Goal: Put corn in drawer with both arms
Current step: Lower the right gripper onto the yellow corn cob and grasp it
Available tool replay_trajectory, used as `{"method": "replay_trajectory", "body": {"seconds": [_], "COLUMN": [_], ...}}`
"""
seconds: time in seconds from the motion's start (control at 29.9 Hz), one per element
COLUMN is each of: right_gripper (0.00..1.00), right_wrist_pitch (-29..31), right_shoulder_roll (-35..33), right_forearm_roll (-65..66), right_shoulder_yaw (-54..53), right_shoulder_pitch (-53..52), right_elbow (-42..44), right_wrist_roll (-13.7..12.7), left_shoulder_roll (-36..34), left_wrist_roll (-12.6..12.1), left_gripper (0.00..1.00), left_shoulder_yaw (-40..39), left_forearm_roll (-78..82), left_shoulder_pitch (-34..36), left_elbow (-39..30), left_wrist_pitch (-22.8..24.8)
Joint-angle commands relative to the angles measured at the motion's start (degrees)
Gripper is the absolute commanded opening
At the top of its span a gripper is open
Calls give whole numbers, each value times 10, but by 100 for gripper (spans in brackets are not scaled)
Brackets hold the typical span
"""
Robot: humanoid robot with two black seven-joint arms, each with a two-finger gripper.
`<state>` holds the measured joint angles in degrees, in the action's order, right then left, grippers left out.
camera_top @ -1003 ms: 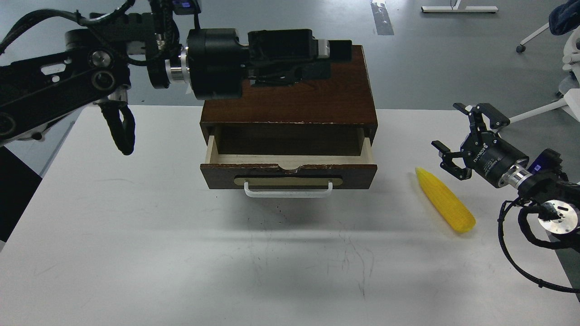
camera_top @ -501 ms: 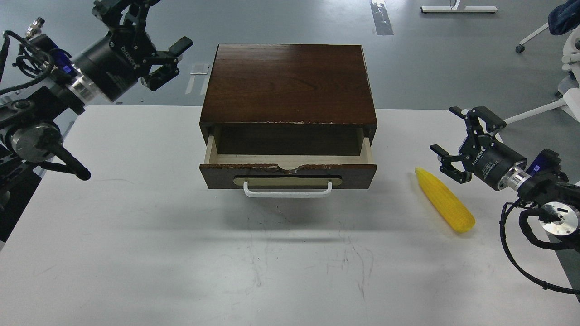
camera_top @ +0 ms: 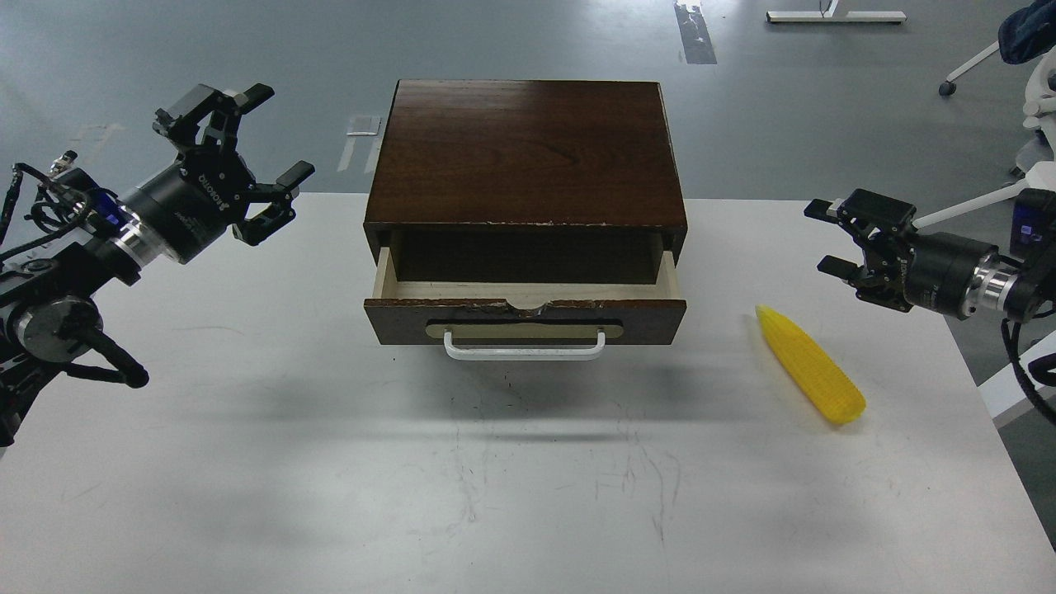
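The yellow corn (camera_top: 811, 365) lies on the white table (camera_top: 247, 462) to the right of the dark brown box (camera_top: 526, 153). The drawer (camera_top: 525, 318) is pulled partly out, its pale inside empty, its white handle (camera_top: 525, 346) facing me. My left gripper (camera_top: 247, 136) is open and empty, held above the table's back left, left of the box. My right gripper (camera_top: 829, 239) is open and empty, above the table's right edge, up and right of the corn.
Grey floor lies behind the table. Chair legs and a white stand (camera_top: 990, 58) are at the far right. The table's right edge (camera_top: 982, 388) runs close to the corn.
My left arm swung away from over the box to the left and came down beside it. My right gripper stayed nearly in place and turned level, away from the corn.
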<state>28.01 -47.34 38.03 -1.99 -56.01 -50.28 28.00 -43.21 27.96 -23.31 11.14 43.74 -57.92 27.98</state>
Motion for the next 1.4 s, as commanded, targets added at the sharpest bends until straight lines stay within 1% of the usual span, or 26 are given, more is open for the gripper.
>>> {"method": "replay_trajectory", "body": {"seconds": [0.0, 0.07, 0.1, 0.13, 0.23, 0.3, 0.47, 0.6, 0.7, 0.77, 0.97, 1.04, 1.07, 1.1, 1.14, 1.17, 1.24, 1.27, 1.3, 1.34, 1.37], "right_gripper": [100, 100, 100, 100, 100, 100, 100, 100, 99, 99, 94, 89, 81, 69, 62, 49, 36, 26, 21, 20, 14], "right_wrist_pitch": [0, 0, 0, -5, -60, -92, -138, -147, -148, -149, -167, -169, -169, -169, -169, -169, -169, -169, -170, -169, -169], "right_shoulder_roll": [-12, -13, -13, -11, -6, 2, 14, 17, 50, 57, 61, 60, 60, 59, 59, 58, 58, 57, 57, 56, 56], "right_forearm_roll": [117, 198, 198, 240, 323, 346, 352, 352, 352, 352, 352, 353, 353, 353, 353, 353, 353, 353, 352, 352, 352], "right_shoulder_yaw": [2, 8, 8, 15, 51, 80, 138, 146, 150, 159, 198, 206, 210, 211, 212, 212, 212, 212, 213, 213, 213], "right_shoulder_pitch": [-25, -26, -26, -23, -18, -19, -20, -17, -12, -9, -7, -7, -7, -7, -7, -8, -8, -9, -9, -9, -11], "right_elbow": [-2, -3, -3, -4, -5, -4, -3, 0, 1, 1, 3, 3, 3, 3, 3, 3, 3, 3, 3, 3, 0], "right_wrist_roll": [0, 0, 0, 0, 0, 0, 0, 0, 0, 0, 0, 0, 0, 0, 0, 0, 0, 0, 0, 0, 0], "left_shoulder_roll": [8, 10, 10, 14, 15, 15, 15, 15, 15, 15, 15, 15, 14, 14, 14, 14, 14, 15, 15, 15, 14], "left_wrist_roll": [-1, -1, -1, 0, 0, 0, 0, 0, 0, -1, -1, -1, -1, 0, 0, 0, -1, 0, -1, 0, 0], "left_gripper": [98, 98, 98, 98, 98, 98, 98, 98, 98, 98, 98, 98, 98, 98, 98, 98, 98, 98, 98, 98, 98], "left_shoulder_yaw": [-9, -9, -9, -9, -9, -10, -13, -14, -21, -22, -23, -23, -23, -24, -24, -24, -24, -24, -24, -24, -24], "left_forearm_roll": [0, 0, 0, 0, 0, 0, 0, 2, 2, 0, 2, 2, 2, 0, 0, 2, 0, 0, 2, 2, 2], "left_shoulder_pitch": [-2, -2, -2, -2, -2, -2, -2, -2, -2, -2, -2, -2, -2, -2, -2, -2, -2, -2, -2, -2, -2], "left_elbow": [-1, -1, -1, -1, -1, -1, -2, -3, -3, -3, -3, -3, -3, -3, -3, -3, -3, -3, -3, -3, -3], "left_wrist_pitch": [0, 0, 0, 0, 0, 0, 0, 0, 0, 0, 0, 0, 0, 0, 0, 0, 0, 0, 0, 0, 0]}}
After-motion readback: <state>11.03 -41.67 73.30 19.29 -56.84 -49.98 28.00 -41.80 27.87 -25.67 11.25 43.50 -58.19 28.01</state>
